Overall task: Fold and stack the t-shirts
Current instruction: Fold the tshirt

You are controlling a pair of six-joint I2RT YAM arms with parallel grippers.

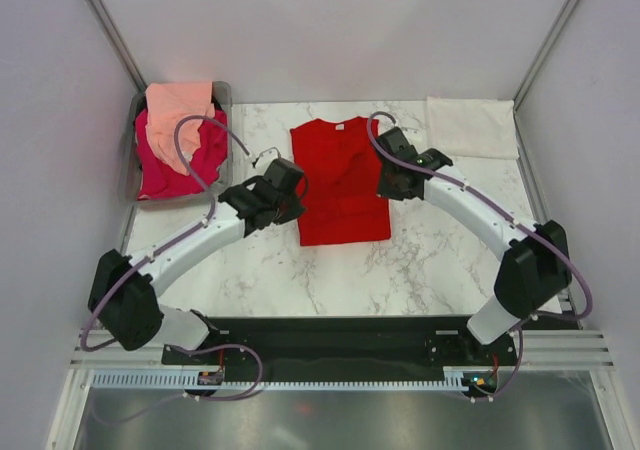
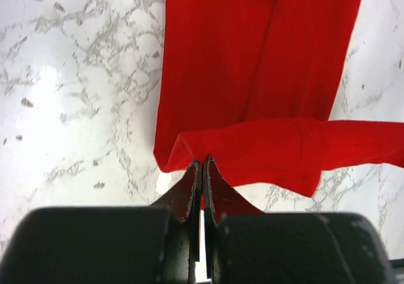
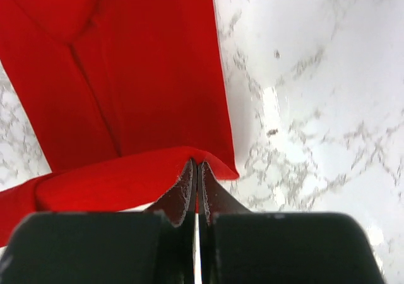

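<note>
Both grippers are clamped on the red t-shirt [image 1: 340,185] lying collar-far on the table [image 1: 440,260] between them, left gripper [image 2: 202,165] at its left edge, right gripper [image 3: 196,165] opposite, seemingly near mid-length.

Red t-shirt [image 1: 340,185] of soft matt cloth, table [image 1: 430,255] smooth glossy marble-look, left pincer [image 2: 202,169] matt plastic

The top camera hangs high behind the two arms [image 1: 190,245], looking down on the whole marble table [image 1: 430,260]. Each wrist camera sits just behind its own tips, the left gripper [image 2: 202,164] and the right gripper [image 3: 195,164], pointing down, very close. All three share the red t-shirt [image 1: 340,185] – the wrist views catch its opposite side edges
</note>
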